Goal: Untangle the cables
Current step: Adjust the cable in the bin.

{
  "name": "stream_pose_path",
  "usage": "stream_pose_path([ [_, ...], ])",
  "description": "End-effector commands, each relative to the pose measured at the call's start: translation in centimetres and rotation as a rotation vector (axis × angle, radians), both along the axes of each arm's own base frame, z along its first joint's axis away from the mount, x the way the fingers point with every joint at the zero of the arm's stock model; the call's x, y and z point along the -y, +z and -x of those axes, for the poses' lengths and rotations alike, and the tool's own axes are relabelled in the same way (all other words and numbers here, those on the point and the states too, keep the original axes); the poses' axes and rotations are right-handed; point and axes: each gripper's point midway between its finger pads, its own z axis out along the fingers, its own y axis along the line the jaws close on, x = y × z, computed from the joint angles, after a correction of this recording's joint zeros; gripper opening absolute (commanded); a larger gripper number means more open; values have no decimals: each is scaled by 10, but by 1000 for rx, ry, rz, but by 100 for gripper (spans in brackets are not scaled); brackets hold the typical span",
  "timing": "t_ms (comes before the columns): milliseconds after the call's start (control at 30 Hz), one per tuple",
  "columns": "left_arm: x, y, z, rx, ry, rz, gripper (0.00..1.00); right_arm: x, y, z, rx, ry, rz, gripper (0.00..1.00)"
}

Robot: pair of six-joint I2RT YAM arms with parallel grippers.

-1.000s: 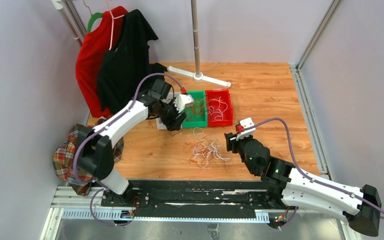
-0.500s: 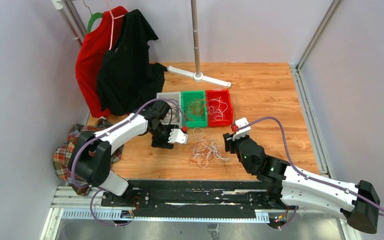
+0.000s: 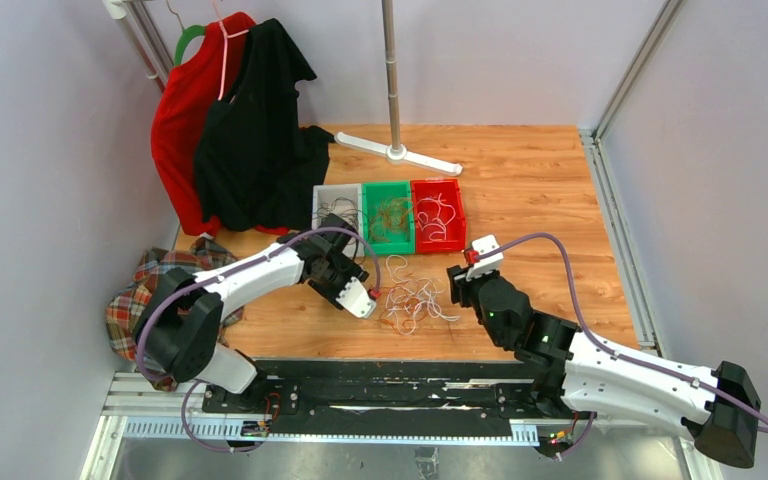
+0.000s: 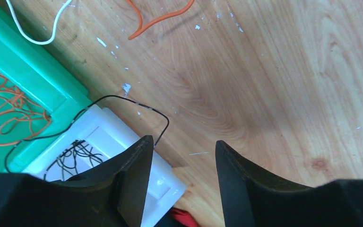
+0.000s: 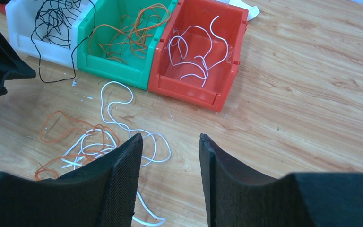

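Cables [image 3: 412,298], white and orange, lie loosely tangled on the desk [image 3: 520,180] just in front of the green bin [image 5: 116,72]. The left gripper [image 4: 184,146], in front of that bin toward its left, is parted and empty. The right gripper [image 5: 170,139], in front and right of the bin, is also parted and holds nothing. A black wire [image 4: 137,101] trails from the white bin [image 4: 163,184] on the green bin's left.

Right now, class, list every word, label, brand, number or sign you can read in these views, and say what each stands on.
None: no readable text shows in any view.
The white plastic bin, green plastic bin, red plastic bin and wooden table show no lettering or labels.
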Motion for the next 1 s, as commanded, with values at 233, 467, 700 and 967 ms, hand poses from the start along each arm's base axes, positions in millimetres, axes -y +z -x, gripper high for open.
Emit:
stream_pose_path([
  [233, 8, -10, -37, 111, -56, -90, 46, 4, 20, -3, 13, -34, -61, 44],
  [467, 16, -8, -49, 184, -13, -17, 18, 8, 23, -4, 23, -49, -60, 42],
  [700, 13, 20, -45, 145, 37, 43, 1, 12, 22, -3, 26, -59, -62, 34],
  [967, 4, 68, -66, 66, 221, 244, 1, 16, 22, -2, 26, -71, -75, 28],
])
